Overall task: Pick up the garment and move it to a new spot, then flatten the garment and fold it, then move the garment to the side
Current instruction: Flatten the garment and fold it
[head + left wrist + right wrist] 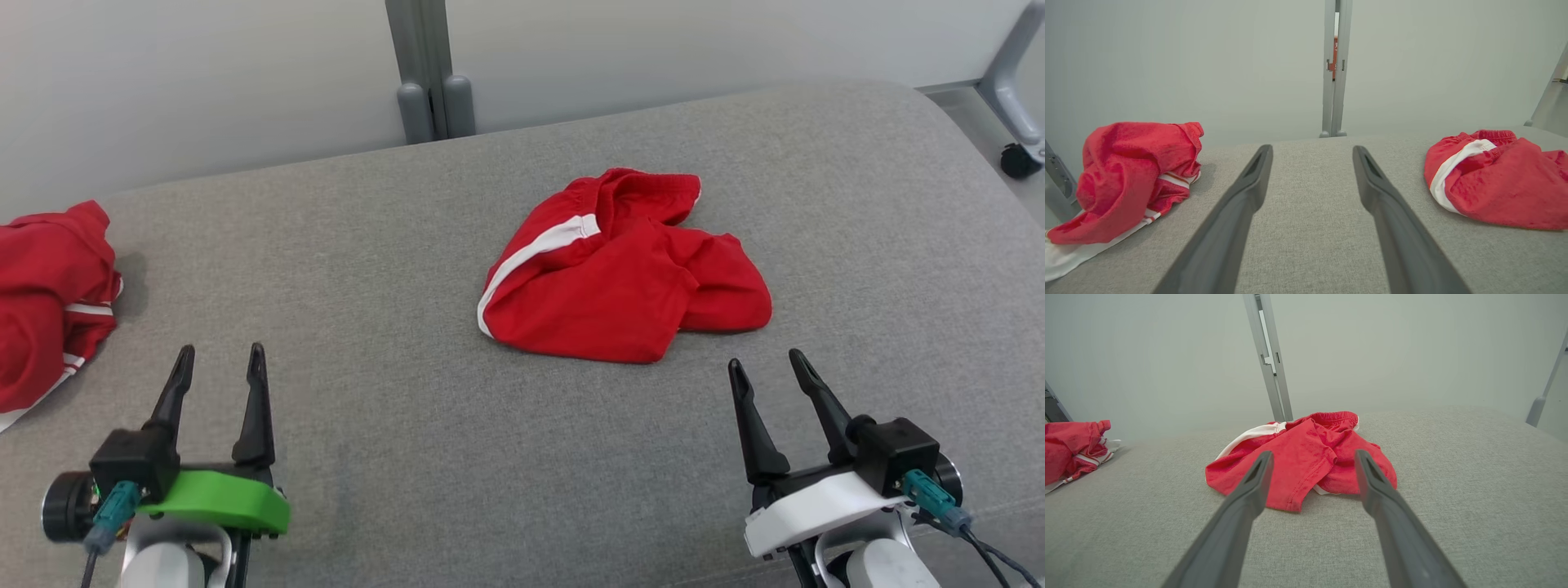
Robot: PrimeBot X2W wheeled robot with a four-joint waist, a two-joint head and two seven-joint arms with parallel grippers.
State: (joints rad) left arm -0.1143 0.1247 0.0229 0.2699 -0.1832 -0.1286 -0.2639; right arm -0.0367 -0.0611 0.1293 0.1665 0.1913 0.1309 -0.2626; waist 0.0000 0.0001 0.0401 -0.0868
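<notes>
Head view: grey cushion [392, 343] is the work surface, its far edge running just in front of the post [430, 73]. Pale wall [204, 82] on either side of the post.

Red shorts [620, 286], white side stripe, crumpled in a loose heap on the cushion. They lie on the near side of the post and a bit to its right, waistband toward the post. Nothing holding or touching them.

Second red garment [45, 302], also white-striped, bunched far left of the post at the cushion's left edge, partly cut off by the frame.

Left gripper [220, 353]: near side, left of the post, fingers apart, empty, above bare cushion.

Right gripper [765, 359]: near side, right of the post, fingers apart, empty, tips just short of the shorts' near hem. Right wrist view puts the shorts straight ahead between the fingers, post behind them.

Black caster [1020, 161] far right of the post, off the cushion, on the floor.
</notes>
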